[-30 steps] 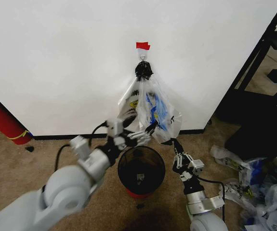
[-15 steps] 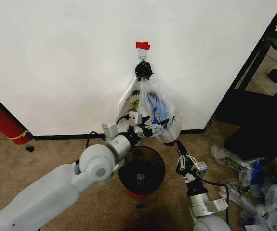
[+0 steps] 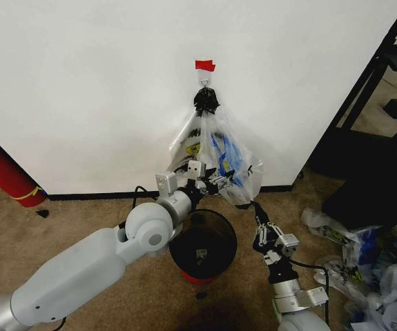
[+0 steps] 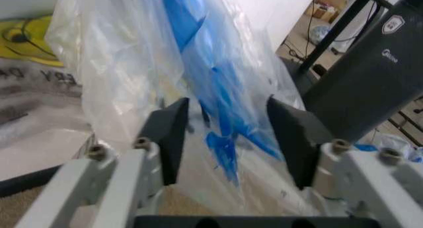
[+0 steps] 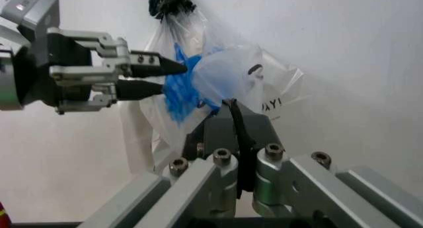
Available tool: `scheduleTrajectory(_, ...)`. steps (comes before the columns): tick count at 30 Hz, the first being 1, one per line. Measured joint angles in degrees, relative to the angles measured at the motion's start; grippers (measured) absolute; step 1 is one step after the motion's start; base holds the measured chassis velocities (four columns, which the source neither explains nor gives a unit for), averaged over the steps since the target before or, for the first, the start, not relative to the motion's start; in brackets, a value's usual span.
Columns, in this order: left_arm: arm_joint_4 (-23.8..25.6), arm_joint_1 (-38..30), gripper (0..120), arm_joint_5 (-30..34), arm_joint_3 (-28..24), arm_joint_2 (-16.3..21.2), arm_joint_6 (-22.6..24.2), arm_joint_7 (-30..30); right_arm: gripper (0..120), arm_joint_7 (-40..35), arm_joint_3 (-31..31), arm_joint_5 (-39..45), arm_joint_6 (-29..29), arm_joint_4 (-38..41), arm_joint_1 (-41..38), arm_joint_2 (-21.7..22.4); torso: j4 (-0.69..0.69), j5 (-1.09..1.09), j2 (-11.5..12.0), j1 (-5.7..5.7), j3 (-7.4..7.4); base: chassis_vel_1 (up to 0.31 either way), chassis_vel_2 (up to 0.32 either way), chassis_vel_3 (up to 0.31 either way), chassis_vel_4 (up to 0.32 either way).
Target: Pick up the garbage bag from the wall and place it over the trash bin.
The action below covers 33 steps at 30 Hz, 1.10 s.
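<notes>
Left claw (image 3: 217, 181) spread around garbage bag (image 3: 227, 155) | right claw (image 3: 257, 209) closed below | trash bin (image 3: 203, 238) underneath

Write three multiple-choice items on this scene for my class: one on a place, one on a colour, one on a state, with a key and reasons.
1. Where does the garbage bag hang?
A. from a hook on the wall
B. over the bin's rim
C. on the carpet

2. What colour is the tape strip above the hook?
A. yellow
B. red
C. green

3. How does the left gripper stand at the bag?
A. shut on a cable
B. parked far from the bag
C. open, with bag plastic between its fingers

Key: 1 A, its knotted top sits at the hook, above the trash bin. 2 B, the strip is red against white. 3 C, the left wrist view shows both fingers apart around the blue-printed plastic.
</notes>
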State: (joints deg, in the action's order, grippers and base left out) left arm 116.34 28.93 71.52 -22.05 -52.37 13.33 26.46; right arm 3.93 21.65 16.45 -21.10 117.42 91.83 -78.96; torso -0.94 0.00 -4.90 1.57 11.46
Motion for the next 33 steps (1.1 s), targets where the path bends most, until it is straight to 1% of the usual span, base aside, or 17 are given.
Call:
scheduleTrajectory(3,-0.86,-1.22,31,0.42,-0.95,-0.74,0.49,0.75,0,0.00,0.06,0.01,-0.02,0.08,0.27,0.16,-0.01,0.01,0.00,0.00,0.00,0.000,0.000,0.000,0.000)
scheduleTrajectory(5,-1.54,-2.16,29,0.65,-1.57,-1.23,0.89,1.41,0,0.00,0.15,0.06,-0.08,0.15,0.49,0.22,-0.01,0.00,0.00,0.00,0.00,0.000,0.000,0.000,0.000)
scheduleTrajectory(8,-1.99,-2.95,30,1.05,-1.98,-1.68,1.30,1.97,0,0.00,0.18,0.09,-0.12,0.19,0.59,0.26,-0.01,0.00,0.00,0.00,0.00,0.000,0.000,0.000,0.000)
scheduleTrajectory(12,-2.66,-4.91,36,1.72,-3.06,-2.78,2.61,3.02,0,-0.01,0.20,0.14,-0.21,0.20,0.56,0.32,-0.01,0.01,0.00,0.00,0.00,0.000,0.000,0.000,0.000)
scheduleTrajectory(15,-3.25,-5.72,38,1.95,-3.34,-3.50,3.03,3.90,0,0.00,0.20,0.15,-0.26,0.20,0.57,0.33,-0.01,0.00,0.00,0.00,0.00,0.000,0.000,0.000,0.000)
scheduleTrajectory(18,-4.11,-6.39,27,2.56,-3.39,-3.88,3.25,4.80,0,0.00,0.17,0.16,-0.28,0.20,0.63,0.31,-0.01,0.01,0.00,0.00,0.00,0.000,0.000,0.000,0.000)
scheduleTrajectory(19,-4.18,-6.40,26,2.61,-3.38,-3.76,3.25,4.84,0,0.00,0.17,0.18,-0.28,0.20,0.58,0.31,-0.01,0.01,0.00,0.00,0.00,0.000,0.000,0.000,0.000)
scheduleTrajectory(20,-4.19,-6.40,19,2.63,-3.37,-3.65,3.25,4.85,0,-0.01,0.17,0.22,-0.27,0.20,0.51,0.31,0.00,0.01,0.00,0.00,0.00,0.000,0.000,0.000,0.000)
scheduleTrajectory(21,-4.19,-6.40,19,2.63,-3.37,-3.65,3.25,4.85,0,-0.01,0.17,0.22,-0.27,0.20,0.51,0.31,0.00,0.01,0.00,0.00,0.00,0.000,0.000,0.000,0.000)
scheduleTrajectory(22,-4.19,-6.40,15,2.64,-3.34,-3.55,3.25,4.89,0,-0.03,0.19,0.27,-0.25,0.20,0.39,0.32,0.00,0.01,0.00,0.00,0.00,0.000,0.000,0.000,0.000)
scheduleTrajectory(26,-4.29,-6.32,0,2.64,-3.11,-3.84,3.13,5.34,0,-0.24,0.16,0.42,-0.07,0.06,-0.22,0.40,-0.01,0.01,0.00,0.00,0.00,0.000,0.000,0.000,0.000)
scheduleTrajectory(29,-4.16,-5.96,0,2.64,-2.68,-4.01,2.82,5.49,0,-0.34,0.12,0.51,0.02,-0.02,-0.39,0.41,-0.01,0.00,0.00,0.00,0.00,0.000,0.000,0.000,0.000)
scheduleTrajectory(33,-2.44,-4.26,0,2.58,-1.40,-3.72,1.33,5.48,0,-0.77,0.11,0.94,0.11,-0.38,-0.63,0.45,-0.01,0.00,0.00,0.00,0.00,0.000,0.000,0.000,0.000)
